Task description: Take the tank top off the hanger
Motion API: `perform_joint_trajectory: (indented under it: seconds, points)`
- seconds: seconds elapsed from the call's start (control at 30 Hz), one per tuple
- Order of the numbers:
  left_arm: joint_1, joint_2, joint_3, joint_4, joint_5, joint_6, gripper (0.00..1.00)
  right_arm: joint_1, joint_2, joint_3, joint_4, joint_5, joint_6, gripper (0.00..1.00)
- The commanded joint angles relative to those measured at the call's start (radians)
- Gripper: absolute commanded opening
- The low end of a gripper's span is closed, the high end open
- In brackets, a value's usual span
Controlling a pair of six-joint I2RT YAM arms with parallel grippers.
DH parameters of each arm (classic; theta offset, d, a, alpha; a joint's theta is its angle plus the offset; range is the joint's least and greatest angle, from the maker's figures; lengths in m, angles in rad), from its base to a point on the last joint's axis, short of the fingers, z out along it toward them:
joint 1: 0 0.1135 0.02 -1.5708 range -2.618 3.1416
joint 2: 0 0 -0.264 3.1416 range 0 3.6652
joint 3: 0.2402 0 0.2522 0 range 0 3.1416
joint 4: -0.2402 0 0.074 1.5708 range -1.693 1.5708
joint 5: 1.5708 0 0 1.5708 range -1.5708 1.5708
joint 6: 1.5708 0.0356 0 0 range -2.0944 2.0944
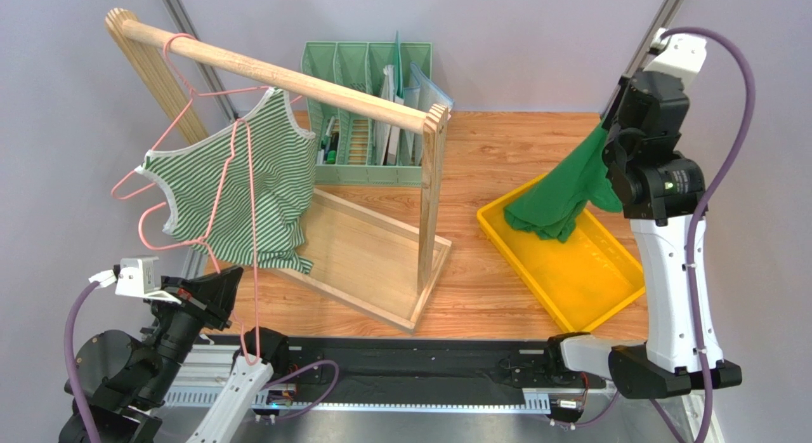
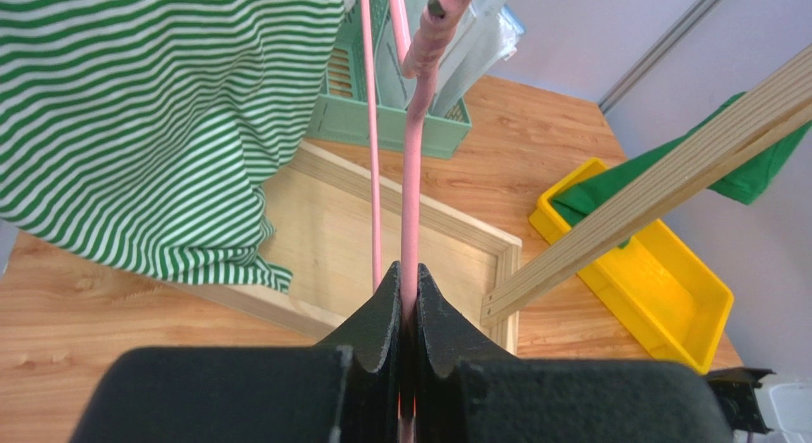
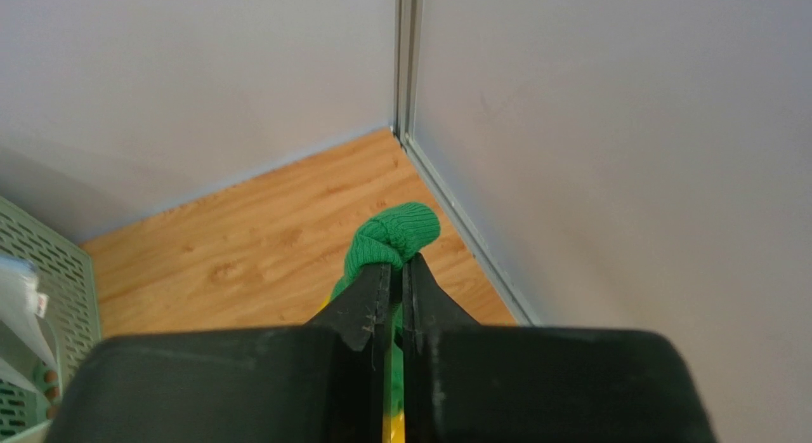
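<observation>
Fabric looks thin and limp, so I judge the striped tank top (image 2: 143, 110) to be light, soft and more likely to snag than to slip. My left gripper (image 2: 408, 305) is pinched tight on the pink hanger (image 2: 412, 195), whose wire runs straight up from the fingertips. The top hangs above and to the left of them, in front of the wooden rack (image 2: 658, 176). My right gripper (image 3: 400, 281) is clamped on a green cloth (image 3: 395, 234) that droops beneath it toward the yellow tray (image 1: 610, 291). I'd take hold at a shoulder strap or the bunched hem, clear of the wire.
</observation>
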Motion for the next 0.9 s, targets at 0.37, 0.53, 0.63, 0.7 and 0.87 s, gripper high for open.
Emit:
perform_joint_trajectory:
  seconds: [0.37,0.53,0.63,0.7,0.87]
  points:
    - [-0.002,0.009,0.035,-0.067,0.014,0.010,0.00,-0.069,-0.022,-0.513,0.014,-0.144,0.372,0.01]
    - [-0.002,0.050,0.047,-0.105,0.060,0.016,0.00,-0.075,0.090,-0.673,0.083,-0.214,0.423,0.02]
    - [-0.002,0.075,0.043,-0.125,0.087,0.019,0.00,-0.075,0.183,-0.691,0.077,-0.248,0.461,0.06]
    - [-0.002,0.075,0.035,-0.128,0.090,0.022,0.00,-0.075,0.236,-0.696,0.074,-0.263,0.484,0.08]
    - [-0.004,0.070,0.032,-0.130,0.090,0.028,0.00,-0.075,0.291,-0.696,0.063,-0.267,0.486,0.14]
